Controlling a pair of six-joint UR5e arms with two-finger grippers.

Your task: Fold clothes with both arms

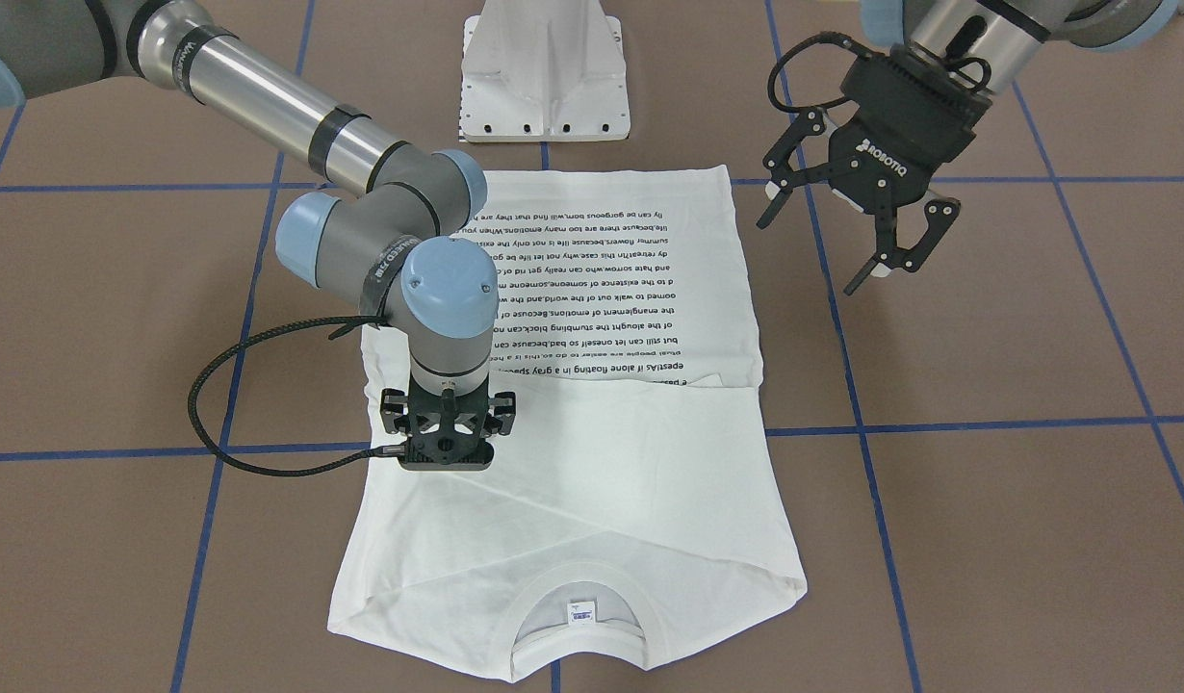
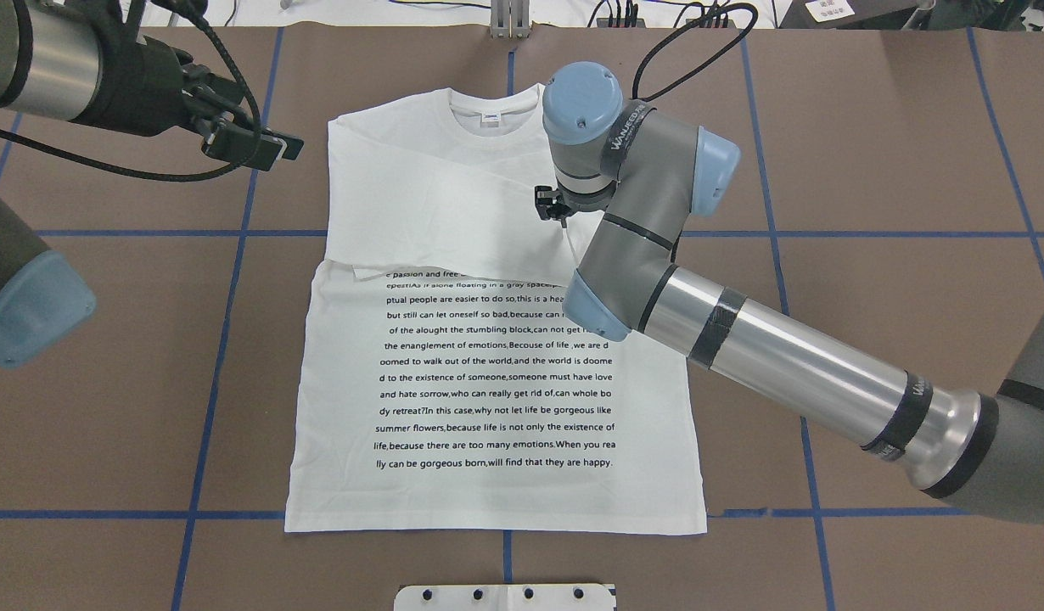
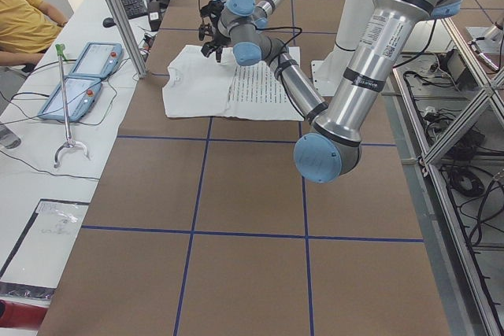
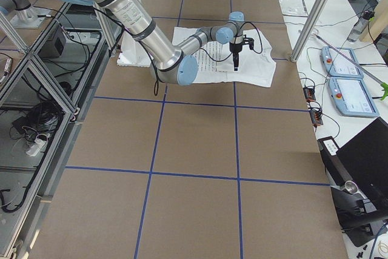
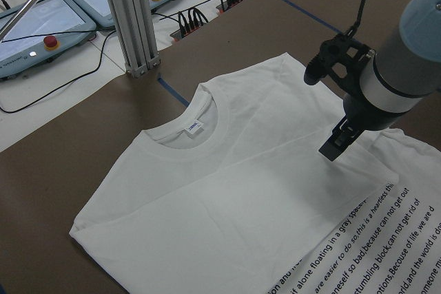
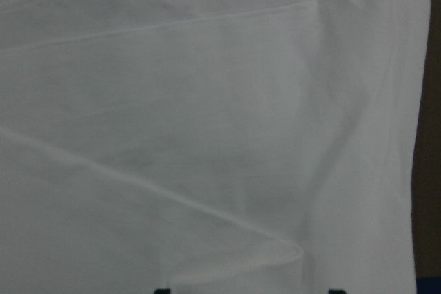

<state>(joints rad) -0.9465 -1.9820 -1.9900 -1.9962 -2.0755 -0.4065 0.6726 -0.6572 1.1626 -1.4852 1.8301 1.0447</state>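
Overhead exterior view: the shirt (image 2: pixel 488 399) lies flat in the middle of the brown worktop (image 2: pixel 827 170), printed side up. Its hem is toward the robot and runs along a blue tape line (image 2: pixel 225 339). Its neck points to the far side, with the neck label (image 2: pixel 490 120) showing. Plain white cloth is folded across the chest as a fold (image 2: pixel 437 221), which covers the top lines of black text and carries a diagonal crease. No sleeve sticks out past the body.

The right arm (image 2: pixel 785 365) reaches in over the printed part, its wrist turned straight down above the fold. The right gripper (image 5: pixel 336 146) points down at the white cloth on the robot's right side of the chest. In the right wrist view its two fingers show only as dark tips at the bottom edge, set apart with smooth cloth between them, so they are spread and grasp nothing. Whether the tips touch the cloth I cannot tell.

The left arm (image 2: pixel 55 68) comes in from the robot's left. The left gripper (image 1: pixel 811 245) hangs raised over bare worktop beside the shirt, apart from the cloth. Its fingers (image 1: pixel 876 269) are spread wide and hold nothing. Its wrist camera looks across at the neck and the fold.
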